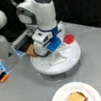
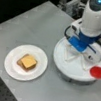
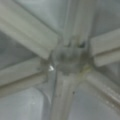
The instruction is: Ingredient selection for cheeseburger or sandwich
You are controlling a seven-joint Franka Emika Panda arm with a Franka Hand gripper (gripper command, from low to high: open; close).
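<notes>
The white arm (image 1: 37, 14) is bent steeply down over the round white turntable tray (image 1: 74, 57), its wrist with the blue collar sitting low above the tray's raised dividers (image 2: 73, 57). The gripper (image 1: 49, 52) hangs just above the middle of the tray in both front views, but its fingers are hidden under the blue and white body, so I cannot tell whether they are spread or pressed together, nor whether they pinch anything. The wrist view shows only the hub (image 3: 68, 58) where the pale divider ribs meet, very close below. A red disc (image 1: 68, 39) lies at the tray's far rim; in a front view a brown toast slice (image 1: 30, 51) peeks out beside the tray's left edge. Nearer me, the white paper plate (image 2: 10, 67) carries the stack (image 2: 27, 62): yellow-orange cheese on top of brown toast. No writing or labels can be read anywhere.
</notes>
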